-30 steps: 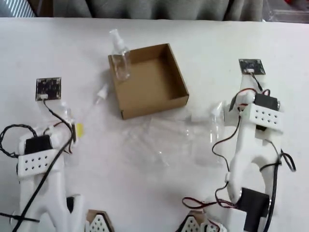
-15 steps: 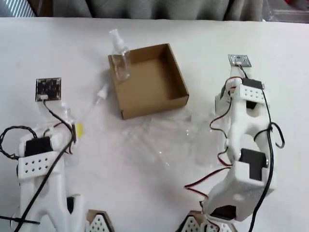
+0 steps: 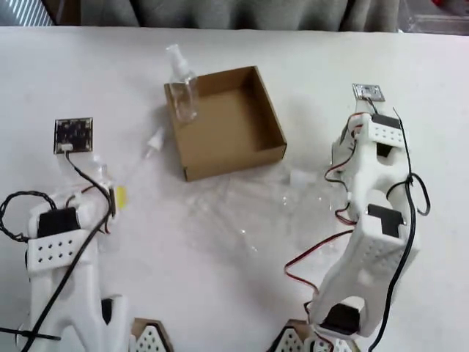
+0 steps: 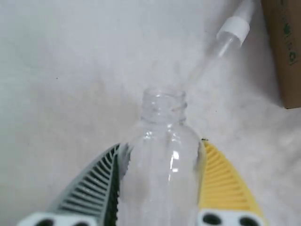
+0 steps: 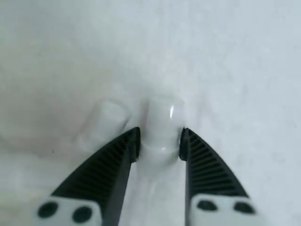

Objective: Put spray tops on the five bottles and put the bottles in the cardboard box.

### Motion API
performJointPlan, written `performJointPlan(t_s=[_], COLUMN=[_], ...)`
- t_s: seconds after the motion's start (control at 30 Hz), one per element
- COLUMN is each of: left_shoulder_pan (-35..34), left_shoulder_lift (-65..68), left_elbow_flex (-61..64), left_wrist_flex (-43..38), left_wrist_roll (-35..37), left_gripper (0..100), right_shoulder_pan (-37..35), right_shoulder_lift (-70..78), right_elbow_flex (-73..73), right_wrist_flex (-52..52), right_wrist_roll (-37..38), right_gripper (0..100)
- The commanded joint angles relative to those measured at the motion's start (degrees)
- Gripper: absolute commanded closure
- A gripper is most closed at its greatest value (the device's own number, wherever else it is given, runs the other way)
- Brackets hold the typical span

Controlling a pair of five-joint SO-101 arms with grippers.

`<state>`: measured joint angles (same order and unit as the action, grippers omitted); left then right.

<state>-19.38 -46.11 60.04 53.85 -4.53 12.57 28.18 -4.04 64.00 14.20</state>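
Observation:
My left gripper [image 4: 161,155] is shut on a clear open-necked bottle [image 4: 162,136], gripped between the grey and yellow fingers and held near the table's left side [image 3: 102,180]. A loose spray top [image 4: 233,30] with its tube lies just beyond it, also [image 3: 152,144]. My right gripper [image 5: 160,139] is shut on a white spray top [image 5: 160,122], low over the table. The right arm [image 3: 374,183] stretches over the table's right side. A capped bottle [image 3: 182,92] stands at the cardboard box [image 3: 272,125], at its far left corner.
Several clear bottles [image 3: 242,209] lie faintly visible on the white table in front of the box. A small white cap [image 3: 300,177] lies beside them. A pale rounded object [image 5: 106,120] lies next to the right gripper. The box edge [image 4: 287,52] is near the left gripper.
The right arm has unfolded and stretched out farther from the front edge, its wrist shifting slightly left and back. The left arm and its bottle have stayed still.

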Motion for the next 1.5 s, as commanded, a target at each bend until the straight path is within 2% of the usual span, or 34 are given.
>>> performJointPlan(t_s=[0.0, 0.23, 0.33, 0.5, 0.67, 0.93, 1.13, 1.27, 1.37, 1.47], left_shoulder_pan=[0.75, 0.75, 0.92, 4.0, 9.1, 24.57, 35.3, 38.9, 40.04, 39.43], left_shoulder_lift=[-1.71, -1.71, -1.71, -3.47, -11.65, -29.41, -37.32, -39.43, -40.04, -40.22], left_elbow_flex=[-0.53, -0.53, -0.44, -1.32, -2.99, -2.9, -2.9, -0.18, 4.75, 9.67], left_wrist_flex=[-1.14, -1.14, -0.97, -1.23, -1.32, -1.49, -1.93, -9.93, -18.64, -25.14], left_wrist_roll=[0.7, 0.7, 0.7, 0.62, 0.62, 1.23, 1.23, 1.23, 1.41, 5.63], left_gripper=[98, 98, 98, 98, 98, 98, 98, 98, 98, 98], right_shoulder_pan=[0.4, 0.31, 0.48, 0.75, 0.66, 1.45, -0.31, -3.74, -7.08, -10.59], right_shoulder_lift=[-0.92, 2.33, 3.91, 3.38, -1.27, -19.82, -37.76, -46.9, -51.74, -54.46], right_elbow_flex=[-2.9, -7.12, -11.16, -22.68, -34.02, -21.54, -11.96, -11.43, -11.25, -11.25], right_wrist_flex=[1.45, 2.59, 7.08, 20.18, 35.3, 34.86, 34.51, 34.33, 32.31, 28.97], right_wrist_roll=[2.37, 2.73, 2.73, 2.73, 2.73, 2.81, 2.64, 1.93, -2.02, -4.92], right_gripper=[90.2, 90.6, 98.3, 98.5, 98.2, 98.2, 98.2, 98.2, 98.2, 98.2])
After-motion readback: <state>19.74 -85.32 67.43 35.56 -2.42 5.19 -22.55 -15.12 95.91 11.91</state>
